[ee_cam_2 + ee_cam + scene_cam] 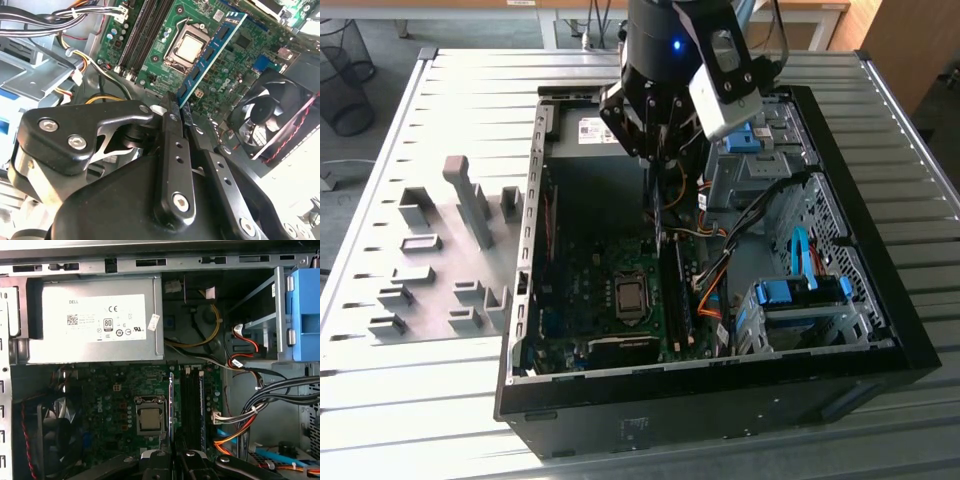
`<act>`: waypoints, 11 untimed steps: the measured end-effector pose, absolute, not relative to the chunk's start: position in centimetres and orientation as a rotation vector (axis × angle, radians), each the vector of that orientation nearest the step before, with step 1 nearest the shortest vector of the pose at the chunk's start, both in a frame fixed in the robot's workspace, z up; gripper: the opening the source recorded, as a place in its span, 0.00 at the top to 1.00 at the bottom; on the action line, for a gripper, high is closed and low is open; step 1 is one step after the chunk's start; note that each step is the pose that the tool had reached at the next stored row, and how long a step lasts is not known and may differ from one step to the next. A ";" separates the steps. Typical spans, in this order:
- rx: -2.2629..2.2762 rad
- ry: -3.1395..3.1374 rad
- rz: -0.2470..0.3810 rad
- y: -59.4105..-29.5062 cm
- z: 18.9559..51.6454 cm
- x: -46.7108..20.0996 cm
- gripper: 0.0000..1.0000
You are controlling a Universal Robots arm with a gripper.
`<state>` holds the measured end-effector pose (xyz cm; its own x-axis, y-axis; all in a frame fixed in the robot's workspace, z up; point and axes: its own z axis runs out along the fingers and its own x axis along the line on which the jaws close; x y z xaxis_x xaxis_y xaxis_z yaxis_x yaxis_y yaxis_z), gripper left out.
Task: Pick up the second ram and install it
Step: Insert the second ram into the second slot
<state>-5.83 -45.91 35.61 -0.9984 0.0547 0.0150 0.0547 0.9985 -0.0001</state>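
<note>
Gripper clamped on the ram — fingers pinch its near end, blue-green strip held edge-on above the motherboard, beside the CPU socket. In the exterior view the gripper hangs inside the open case, ram vertical below it. In the first wrist view the ram sits between socket and slots — seating can't be told.
</note>
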 end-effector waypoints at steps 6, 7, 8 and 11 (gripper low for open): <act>-0.086 -3.125 -0.001 -45.9 35.3 -5.8 0.86; -0.086 -3.125 -0.001 -45.9 35.2 -5.8 0.86; -0.086 -3.125 -0.001 -45.9 35.2 -5.8 0.86; -0.086 -3.125 -0.001 -45.9 34.9 -5.8 0.86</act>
